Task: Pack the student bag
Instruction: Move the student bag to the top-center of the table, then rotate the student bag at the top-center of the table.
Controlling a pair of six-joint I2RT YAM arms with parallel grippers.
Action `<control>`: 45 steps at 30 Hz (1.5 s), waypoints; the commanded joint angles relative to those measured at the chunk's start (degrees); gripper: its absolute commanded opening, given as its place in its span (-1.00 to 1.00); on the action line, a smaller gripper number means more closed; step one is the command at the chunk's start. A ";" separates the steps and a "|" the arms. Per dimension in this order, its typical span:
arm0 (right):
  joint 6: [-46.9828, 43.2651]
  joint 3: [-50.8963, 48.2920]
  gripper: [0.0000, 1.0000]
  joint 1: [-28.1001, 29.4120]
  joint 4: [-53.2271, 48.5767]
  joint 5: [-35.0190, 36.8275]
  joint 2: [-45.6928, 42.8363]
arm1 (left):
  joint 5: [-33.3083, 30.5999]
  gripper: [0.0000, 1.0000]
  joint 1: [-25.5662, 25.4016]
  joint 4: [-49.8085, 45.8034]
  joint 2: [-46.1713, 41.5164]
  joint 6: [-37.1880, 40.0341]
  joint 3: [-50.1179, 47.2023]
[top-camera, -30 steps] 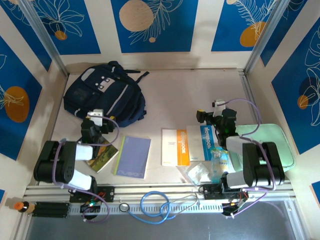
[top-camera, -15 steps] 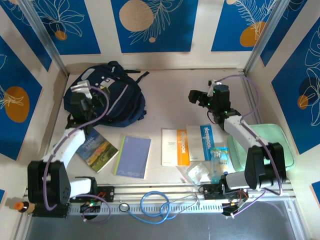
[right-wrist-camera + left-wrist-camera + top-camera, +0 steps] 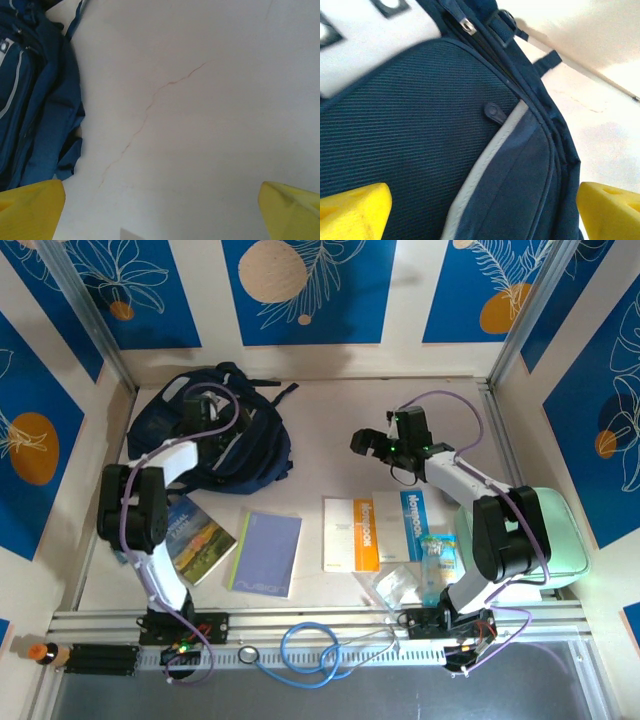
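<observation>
Top external: left end effector (image 3: 195,412) has reached the student bag (image 3: 255,445), right end effector (image 3: 363,442) advanced, both spread.

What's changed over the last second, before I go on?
Both arms unfolded and reached toward the far side: the left gripper now hangs open over the student bag, the right gripper open above bare table beside it. Nothing grasped. Bag, books and green case stayed put.

Both arms stretched forward, left pincer (image 3: 484,205) and right pincer (image 3: 162,205) each spread wide, gripping nothing
</observation>
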 commanded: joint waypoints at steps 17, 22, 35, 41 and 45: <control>5.37 -0.97 0.98 0.67 0.29 -1.18 1.47 | 4.65 0.85 -18.55 -16.86 13.15 9.44 9.63; 7.67 -1.91 0.98 -0.02 2.02 -0.81 1.49 | 6.40 0.85 -23.07 -18.31 13.32 13.32 11.79; 7.74 17.98 0.47 1.58 -2.04 -12.74 19.90 | -0.82 0.85 -20.46 -25.04 -6.39 4.56 7.54; 8.04 27.04 0.03 1.85 -3.74 -15.81 28.85 | -1.42 0.78 -20.42 -23.19 -15.79 -5.80 -5.85; 6.99 30.78 -0.12 1.93 -7.89 -14.10 32.49 | -3.54 0.74 -20.47 -22.13 -20.67 -10.45 -13.22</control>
